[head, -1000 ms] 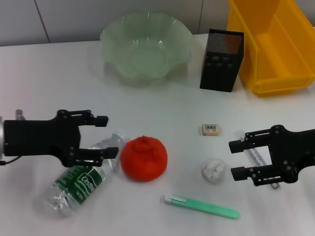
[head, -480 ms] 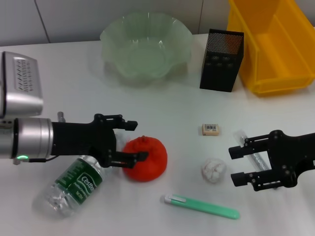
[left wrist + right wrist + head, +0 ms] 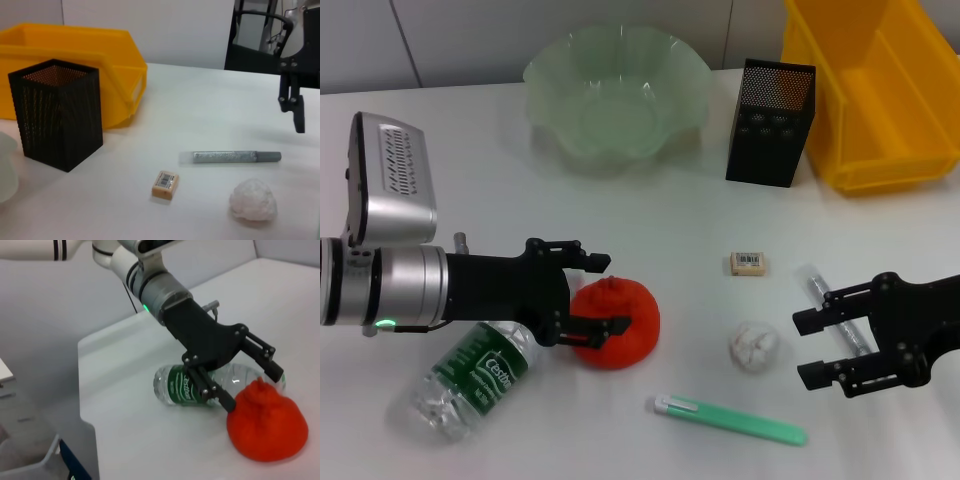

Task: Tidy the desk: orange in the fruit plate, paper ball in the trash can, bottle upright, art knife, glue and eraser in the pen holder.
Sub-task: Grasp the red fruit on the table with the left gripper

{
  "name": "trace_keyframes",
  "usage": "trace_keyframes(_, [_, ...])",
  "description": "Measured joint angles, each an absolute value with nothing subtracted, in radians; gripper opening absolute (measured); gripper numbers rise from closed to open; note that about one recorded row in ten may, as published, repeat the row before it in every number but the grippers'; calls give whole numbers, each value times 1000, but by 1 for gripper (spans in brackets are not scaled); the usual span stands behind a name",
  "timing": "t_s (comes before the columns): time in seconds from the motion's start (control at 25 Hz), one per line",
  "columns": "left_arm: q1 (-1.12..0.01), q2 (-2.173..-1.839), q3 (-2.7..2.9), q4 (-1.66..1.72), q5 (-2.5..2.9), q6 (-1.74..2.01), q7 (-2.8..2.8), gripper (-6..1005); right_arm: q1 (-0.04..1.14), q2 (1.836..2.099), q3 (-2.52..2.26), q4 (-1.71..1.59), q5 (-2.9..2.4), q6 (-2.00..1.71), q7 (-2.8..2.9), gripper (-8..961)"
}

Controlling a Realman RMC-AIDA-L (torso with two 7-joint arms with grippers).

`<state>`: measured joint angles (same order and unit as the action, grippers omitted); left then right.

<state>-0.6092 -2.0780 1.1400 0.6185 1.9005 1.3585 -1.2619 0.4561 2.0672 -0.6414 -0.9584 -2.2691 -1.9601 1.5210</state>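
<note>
Here the left end effector point(image 3: 603, 295) reaches in from the left with its fingers spread apart around the near-left side of the orange point(image 3: 616, 322), one finger at the far side of the fruit and one at the near side, not clamped on it. The orange sits on the white desk point(image 3: 650, 215) near the middle. Just left of it the bottle point(image 3: 470, 377) lies on its side, partly under the left arm, green label up.

The right end effector point(image 3: 817, 348) hovers at the near right with its fingers apart, holding nothing. The paper ball point(image 3: 754, 346) lies just left of it. A silvery glue stick point(image 3: 230, 156) lies on the desk beneath the right arm. The eraser point(image 3: 748, 263) rests farther back, between the orange and the right arm. A green art knife point(image 3: 730, 419) lies at the near edge, in front of the paper ball.

At the far side stand the fruit plate point(image 3: 617, 95), the pen holder point(image 3: 770, 122) to its right, and the trash can point(image 3: 870, 90) at the far right.
</note>
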Motion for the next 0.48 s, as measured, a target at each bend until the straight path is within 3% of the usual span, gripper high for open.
trace_keyframes(0.48, [-617,-2079,1235,595,1862,1271,-1251,771,463,2066,-641,-959,-2274,-1940,1529,653])
